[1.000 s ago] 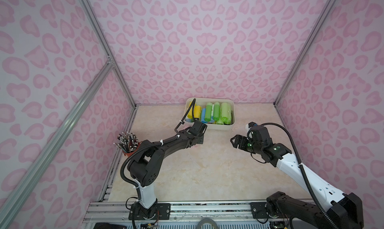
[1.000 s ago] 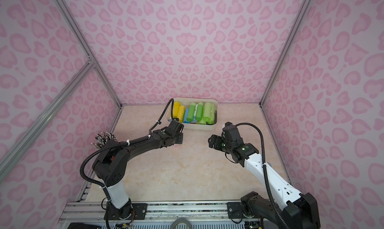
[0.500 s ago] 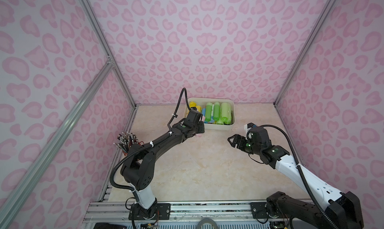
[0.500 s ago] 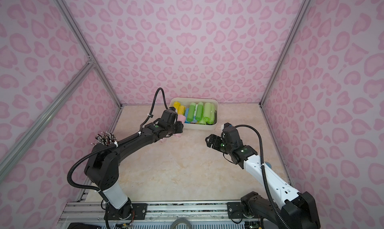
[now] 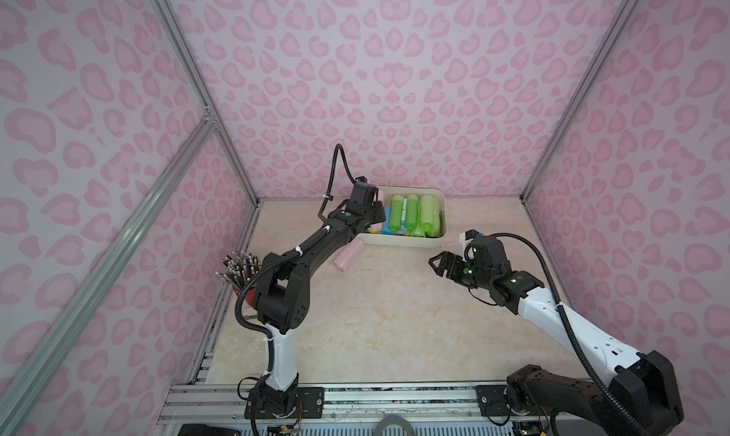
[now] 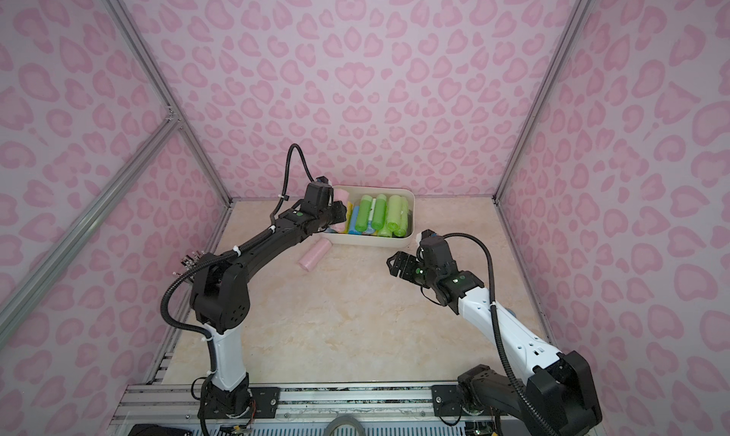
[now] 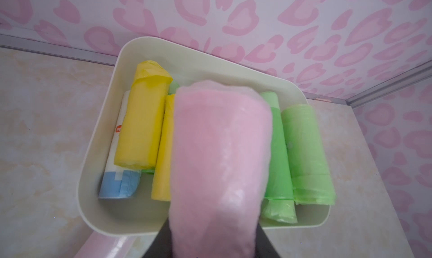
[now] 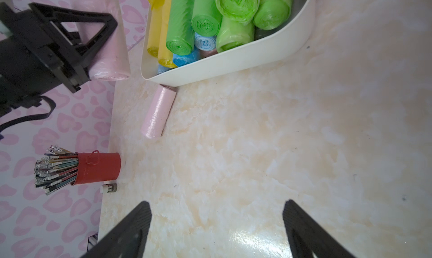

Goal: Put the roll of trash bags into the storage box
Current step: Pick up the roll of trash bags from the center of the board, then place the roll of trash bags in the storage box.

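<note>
**Carrying a pink roll over the storage box**

Change noted: a second ago the left claw sat low by the box's near left corner. It has since risen and swung across, and it now hangs above the left end of the storage box. Judged meaning: lifting and carrying are nearly done for this roll, and only lowering and letting go remain.

- Pink roll: pinched between the left claw's jaws, its long axis pointing away from the wrist. It is held in the air above the yellow rolls and green rolls. Pale pink film, tightly wound, faintly glossy, soft-looking; a plain cylinder. The wrist view blurs it slightly.
- Storage box: cream-white, shallow, with rounded corners, set at the back of the worktop against the rear wall. It already holds yellow, green and blue rolls in more than one layer. Little floor is free, so the pink roll will likely end up lying on the others.
- Second pink roll: lies on the worktop outside the box, one end right at the near left corner. Not yet stored.
- Right claw: spread wide, holding nothing, over bare worktop near the box's right end.
- Red cup of pencils: at the worktop's left edge, not involved.
</note>
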